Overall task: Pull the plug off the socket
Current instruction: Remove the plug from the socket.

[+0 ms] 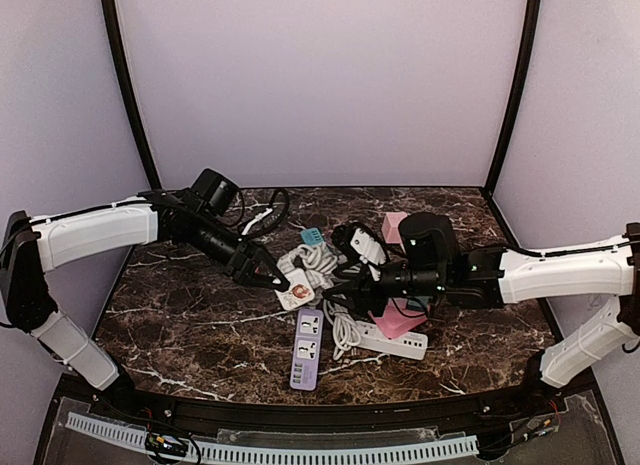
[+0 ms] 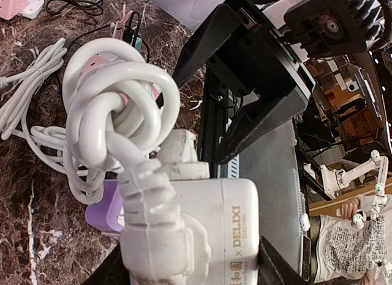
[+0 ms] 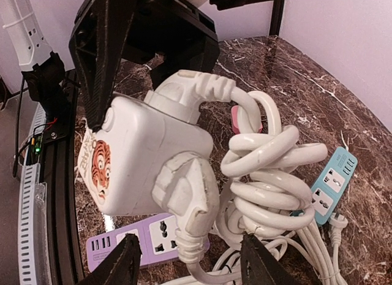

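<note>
The table (image 3: 294,83) lies below both my end effectors, and I am working above it. The knotted white cord (image 3: 269,168) hangs beyond and to the left of my right end effector (image 3: 193,260). It looks thick and springy, so I expect it to drag and twist whatever I pull.

The socket (image 3: 135,156) is a hard, glossy white cube. My left end effector (image 1: 272,275) is clamped on it by two opposite faces and holds it up in front of my right one. It is probably light and a bit slippery, so that hold must brace against the pull.

The plug (image 3: 184,199) sits in the cube face turned toward my right end effector (a second one enters the face above). My right fingers stand apart on either side of it, with gaps showing and nothing gripped. I judge it rigid moulded plastic, seated firmly. I'd take it by the flat sides of its body, not the ribbed neck or the cord, and draw it straight back.
</note>
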